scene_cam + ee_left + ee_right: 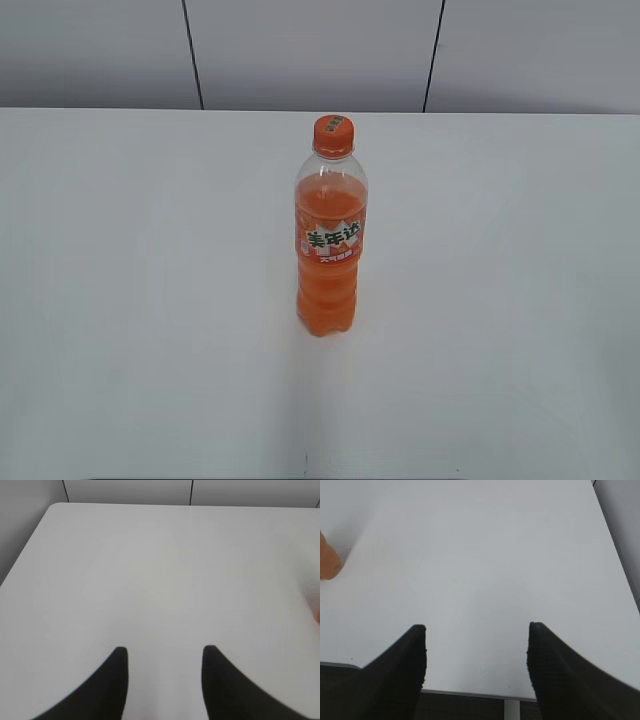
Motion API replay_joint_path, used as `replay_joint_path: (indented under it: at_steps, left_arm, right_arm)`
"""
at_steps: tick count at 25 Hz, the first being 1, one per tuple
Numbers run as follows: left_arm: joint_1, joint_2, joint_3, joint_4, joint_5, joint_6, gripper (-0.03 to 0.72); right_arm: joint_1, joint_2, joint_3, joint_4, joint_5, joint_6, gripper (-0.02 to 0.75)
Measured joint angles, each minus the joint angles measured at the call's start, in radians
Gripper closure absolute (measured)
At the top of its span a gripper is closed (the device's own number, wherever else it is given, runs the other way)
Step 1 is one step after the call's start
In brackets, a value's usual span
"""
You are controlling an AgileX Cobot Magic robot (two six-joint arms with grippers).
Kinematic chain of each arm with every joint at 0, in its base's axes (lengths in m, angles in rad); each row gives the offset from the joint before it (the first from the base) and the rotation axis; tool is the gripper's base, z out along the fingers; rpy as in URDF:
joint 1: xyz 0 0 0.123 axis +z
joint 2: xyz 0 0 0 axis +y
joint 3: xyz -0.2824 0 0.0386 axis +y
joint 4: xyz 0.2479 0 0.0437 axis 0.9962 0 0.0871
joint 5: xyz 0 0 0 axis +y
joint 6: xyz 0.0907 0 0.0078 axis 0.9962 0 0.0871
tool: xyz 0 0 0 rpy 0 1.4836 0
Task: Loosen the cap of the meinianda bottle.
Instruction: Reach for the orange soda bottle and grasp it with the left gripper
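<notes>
The meinianda bottle (pixel 331 240) stands upright at the centre of the exterior frame on the white table (pixel 120 300), the cap (pixel 333 133) on top and clear of everything, so either arm can reach it. My left gripper (pixel 165 652) and right gripper (pixel 476 630) hang with jaws apart, empty, touching nothing.

The bottle (pixel 331 240) is standing upright alone mid-table (pixel 120 300), its cap (pixel 333 134) sitting exposed on top — bare surface is lying open on every side of it. The left gripper (pixel 165 652) and right gripper (pixel 476 630) are hovering with fingers spread over bare tabletop, nothing lying between them — the bottle is showing only at each view's edge.
</notes>
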Motion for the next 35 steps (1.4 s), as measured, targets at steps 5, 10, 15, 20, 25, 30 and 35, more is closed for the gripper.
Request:
replay_joint_path:
  at_steps: [5, 10, 15, 20, 25, 30, 35]
  left_arm:
    - [0.000, 0.000, 0.000, 0.000, 0.000, 0.000, 0.378]
    - [0.000, 0.000, 0.000, 0.000, 0.000, 0.000, 0.374]
    - [0.000, 0.000, -0.002, -0.004, -0.014, 0.002, 0.190]
    - [0.000, 0.002, -0.011, 0.011, -0.054, 0.018, 0.129]
    - [0.000, 0.036, -0.010, 0.012, -0.179, 0.051, 0.137]
    - [0.000, 0.105, 0.020, 0.010, -0.419, 0.053, 0.137]
    - [0.000, 0.209, 0.064, 0.001, -0.663, 0.053, 0.138]
  right_arm:
    - [0.000, 0.000, 0.000, 0.000, 0.000, 0.000, 0.259]
    - [0.000, 0.000, 0.000, 0.000, 0.000, 0.000, 0.259]
    - [0.000, 0.000, 0.000, 0.000, 0.000, 0.000, 0.259]
    - [0.000, 0.000, 0.000, 0.000, 0.000, 0.000, 0.259]
    - [0.000, 0.000, 0.000, 0.000, 0.000, 0.000, 0.259]
    - [0.000, 0.000, 0.000, 0.000, 0.000, 0.000, 0.259]
    - [0.000, 0.000, 0.000, 0.000, 0.000, 0.000, 0.259]
